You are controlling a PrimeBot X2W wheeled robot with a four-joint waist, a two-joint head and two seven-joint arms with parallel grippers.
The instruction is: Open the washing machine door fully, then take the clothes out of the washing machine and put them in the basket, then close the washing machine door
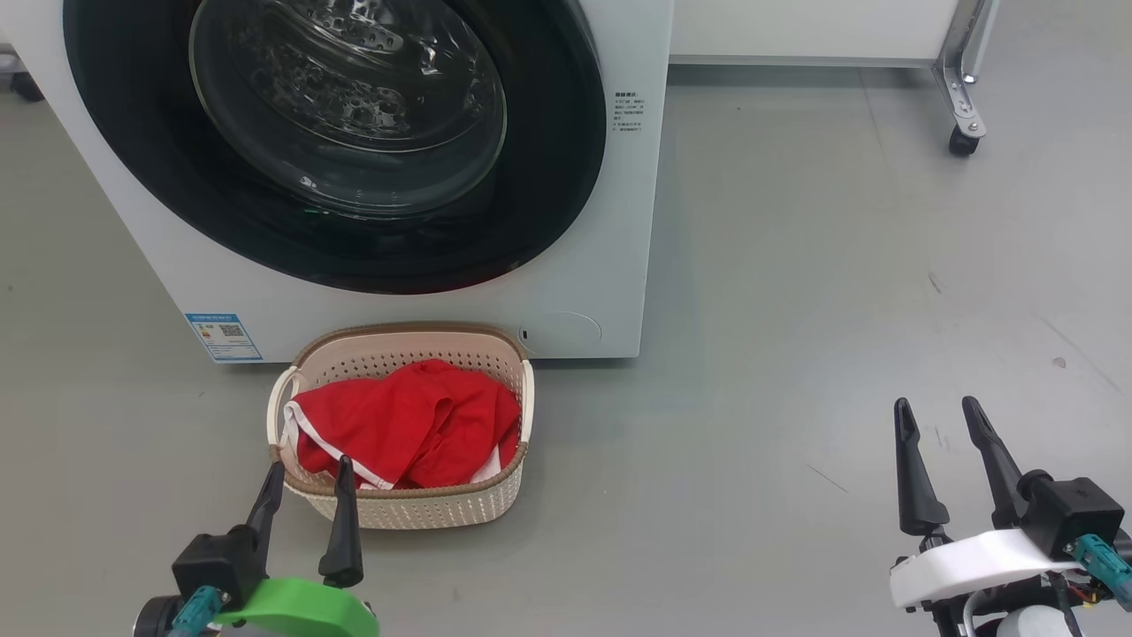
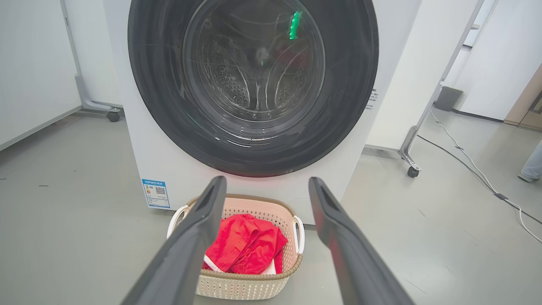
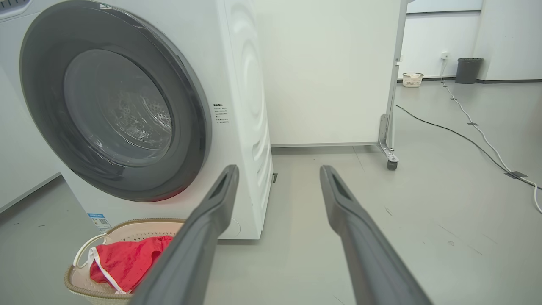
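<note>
**Red clothes in the basket, washer door looks shut**

Red fabric with white trim, the clothes [image 1: 402, 425], lies heaped in the basket [image 1: 424, 515]. The basket stands on the floor at lower centre of the head view, just in front of the machine's base. The washing machine [image 1: 619, 265] fills the upper left of the frame. The washing machine door [image 1: 548, 177], a glossy black rim round a clear glass bowl, sits flat against the white front. The steel drum shows through the glass, with no garment inside that I can make out.

The left tool [image 1: 309, 465] hovers at lower left, its tips overlapping the basket's near corner in the picture, spread wide and holding nothing. The right tool [image 1: 936, 404] sits at lower right, well apart from the basket, likewise spread and empty.

Judging from this, unloading is done and the closing step is at or near its end. The next move seems to call only for confirming the latch, with a press on the black rim if it has not caught.
</note>
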